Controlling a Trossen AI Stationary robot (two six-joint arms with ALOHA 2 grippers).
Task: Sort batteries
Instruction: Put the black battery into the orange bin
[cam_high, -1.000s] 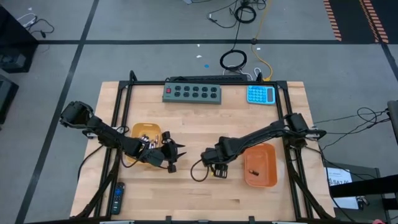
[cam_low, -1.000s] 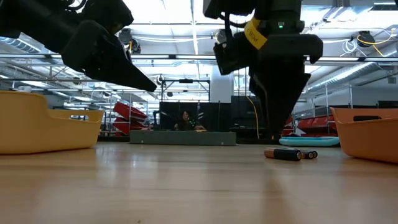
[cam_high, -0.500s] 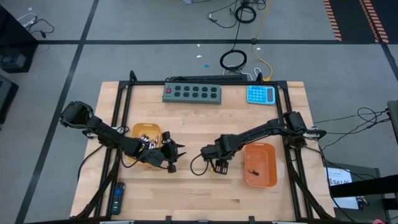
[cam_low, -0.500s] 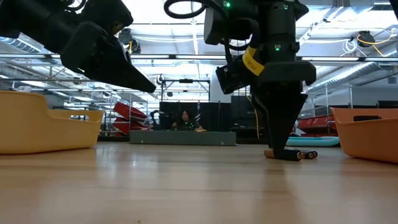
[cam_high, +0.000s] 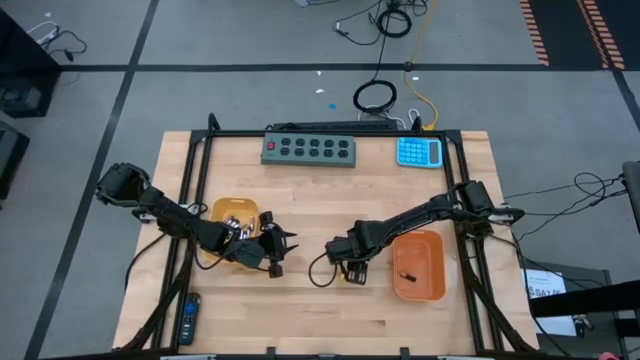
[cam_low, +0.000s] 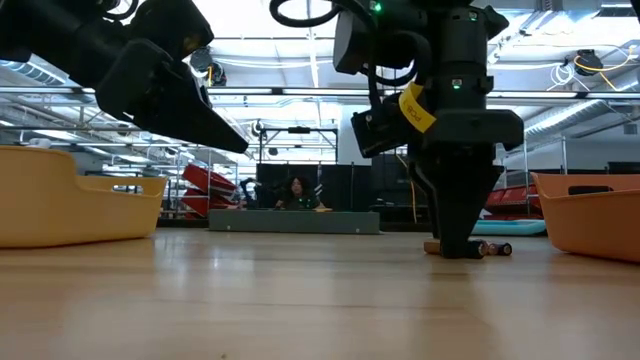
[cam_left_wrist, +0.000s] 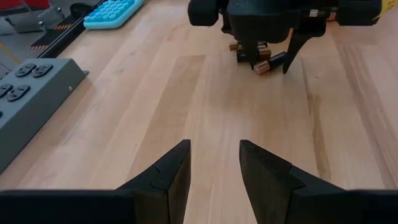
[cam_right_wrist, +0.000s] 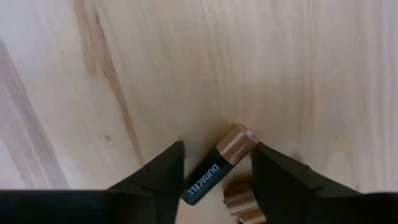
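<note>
Left gripper (cam_high: 278, 252) hovers beside the yellow tray (cam_high: 231, 214), fingers apart, empty. Mid-table, right gripper (cam_right_wrist: 214, 163) stands spread over a black-and-copper battery (cam_right_wrist: 212, 169) lying on the wood, fingers straddling it, not yet pinching. A second battery (cam_right_wrist: 239, 202) lies just beside. Risk: closing could catch both, or roll the cell away. Orange tray (cam_high: 432, 282) sits right.

The word DURACELL runs in pale letters along the dark body of a copper-topped battery (cam_right_wrist: 211, 171) lying on the wooden table. A yellow tag on the right arm, above it in the low view, carries print too small to read.
</note>
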